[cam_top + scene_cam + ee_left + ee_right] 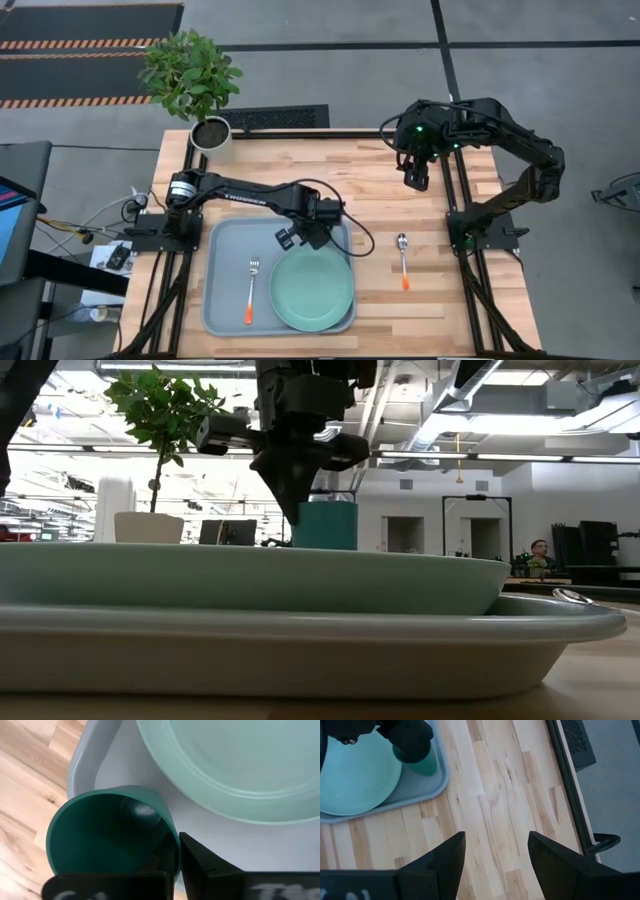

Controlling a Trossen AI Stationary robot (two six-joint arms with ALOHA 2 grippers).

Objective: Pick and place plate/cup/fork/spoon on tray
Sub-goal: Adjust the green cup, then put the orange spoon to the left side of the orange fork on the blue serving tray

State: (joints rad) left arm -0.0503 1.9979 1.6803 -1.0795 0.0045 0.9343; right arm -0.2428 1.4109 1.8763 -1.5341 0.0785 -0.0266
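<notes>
The pale grey-blue tray [225,300] lies on the table's near left. The mint-green plate [312,290] sits flat in its right half, and the fork [251,290] lies in its left half. The spoon [403,258] lies on the bare wood to the right of the tray. My left gripper [318,232] is shut on the dark teal cup [110,840] over the tray's far right corner. Whether the cup's base touches the tray is hidden by the plate in the low view [325,525]. My right gripper [495,855] is open and empty above the table's far right. My left gripper holds the cup by its side wall at the rim [172,847], with one finger inside the cup and one finger [210,867] outside. The fingers come from above, pointing down. The cup stands upright with its mouth up, beside the plate's far edge [200,805].
A white plant pot [211,132] with a leafy plant stands at the table's far left corner. Bare wood lies between the tray and the right arm's base [480,235]. A person sits far off in the room [538,555].
</notes>
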